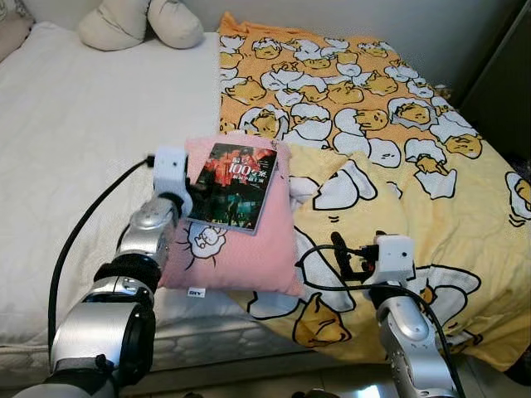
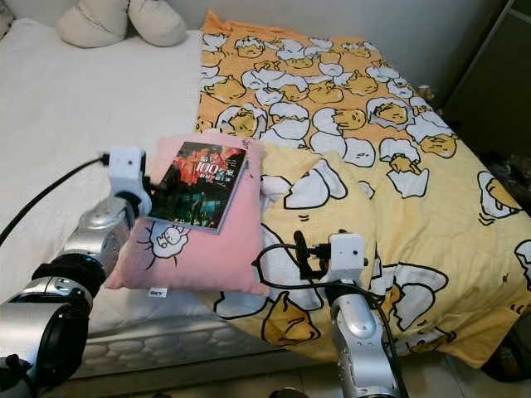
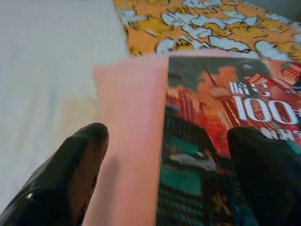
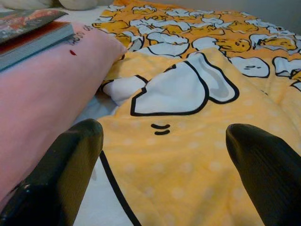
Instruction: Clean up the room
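- While the book (image 1: 233, 186) is lying flat on the pink pillow (image 1: 241, 249) at the bed's near edge, I am bringing the left gripper (image 3: 164, 155) to its near corner, fingers spread wide and holding nothing.
- One finger is needing to slip under the cover, I judge, as the soft pillow gives.
- The right gripper (image 4: 164, 155) is hovering wide open over the yellow blanket (image 1: 398, 157).

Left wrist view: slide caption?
Left gripper, jaws open, straddling the book's left edge on the pink pillow.
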### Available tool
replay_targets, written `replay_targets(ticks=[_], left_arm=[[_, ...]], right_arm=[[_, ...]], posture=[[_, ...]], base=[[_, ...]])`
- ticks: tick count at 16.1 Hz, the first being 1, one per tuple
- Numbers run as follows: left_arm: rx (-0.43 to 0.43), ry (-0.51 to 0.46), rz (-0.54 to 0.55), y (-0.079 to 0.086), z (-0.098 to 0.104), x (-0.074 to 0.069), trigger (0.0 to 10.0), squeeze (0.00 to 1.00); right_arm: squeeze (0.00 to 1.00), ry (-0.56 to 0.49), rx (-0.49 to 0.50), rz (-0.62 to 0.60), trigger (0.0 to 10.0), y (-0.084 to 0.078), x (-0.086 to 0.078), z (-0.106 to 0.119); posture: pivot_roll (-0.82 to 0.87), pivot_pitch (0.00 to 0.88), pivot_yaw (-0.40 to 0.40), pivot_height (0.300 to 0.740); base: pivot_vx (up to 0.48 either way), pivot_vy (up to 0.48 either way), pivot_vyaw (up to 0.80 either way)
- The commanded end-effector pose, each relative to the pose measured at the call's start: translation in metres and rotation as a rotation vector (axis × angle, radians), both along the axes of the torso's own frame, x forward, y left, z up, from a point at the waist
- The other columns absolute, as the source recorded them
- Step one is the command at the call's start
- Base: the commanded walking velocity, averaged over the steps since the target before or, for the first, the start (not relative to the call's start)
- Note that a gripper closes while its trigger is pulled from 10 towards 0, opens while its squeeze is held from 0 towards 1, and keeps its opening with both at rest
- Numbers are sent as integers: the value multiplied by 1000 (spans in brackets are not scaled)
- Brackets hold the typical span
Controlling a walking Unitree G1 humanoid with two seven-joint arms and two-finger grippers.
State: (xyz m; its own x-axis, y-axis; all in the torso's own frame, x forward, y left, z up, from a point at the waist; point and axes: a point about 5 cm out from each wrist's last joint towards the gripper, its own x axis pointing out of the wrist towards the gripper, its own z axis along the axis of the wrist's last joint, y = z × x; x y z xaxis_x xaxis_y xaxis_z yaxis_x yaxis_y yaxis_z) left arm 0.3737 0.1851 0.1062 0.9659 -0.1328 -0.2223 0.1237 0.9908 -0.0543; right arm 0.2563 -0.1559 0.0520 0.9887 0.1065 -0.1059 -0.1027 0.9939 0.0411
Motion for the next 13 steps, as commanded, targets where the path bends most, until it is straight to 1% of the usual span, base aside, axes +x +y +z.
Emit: replay_targets(ticks=[1, 2, 3, 5, 7, 9, 12, 13], left_arm=[[-87, 29, -7, -1, -2, 0, 10000, 0], [-76, 46, 17, 5, -4, -2, 10000, 0], [-91, 60, 24, 6, -7, -3, 10000, 0], [-140, 74, 6, 4, -8, -3, 10000, 0], [-135, 71, -34, 3, -8, -4, 10000, 0], [-114, 72, -87, -2, -10, -6, 10000, 0], [-103, 86, -162, -15, -16, -9, 10000, 0], [-68, 146, -181, -20, -27, -14, 10000, 0]], right_arm=[[0, 1, 1, -1, 10000, -2, 0, 2], [0, 3, 1, 2, 10000, -2, 0, 2], [0, 6, 0, 5, 10000, -2, 0, 2], [0, 10, 0, 8, 10000, -3, -1, 2], [0, 16, 0, 10, 10000, -3, -2, 1], [0, 25, -2, 15, 10000, -3, -3, -1], [0, 27, -4, 18, 10000, -3, -2, -1], [0, 28, -6, 22, 10000, -3, -1, -1]], posture=[[-25, 0, -44, 726], [-25, 0, -44, 726], [-26, 0, -47, 726], [-25, 0, -49, 726], [-27, 0, -50, 726], [-26, 0, -50, 726], [-22, 0, -50, 726], [-19, 0, -48, 726]], base=[[0, 0, 0], [0, 0, 0], [0, 0, 0], [0, 0, 0], [0, 0, 0], [0, 0, 0], [0, 0, 0], [0, 0, 0]])
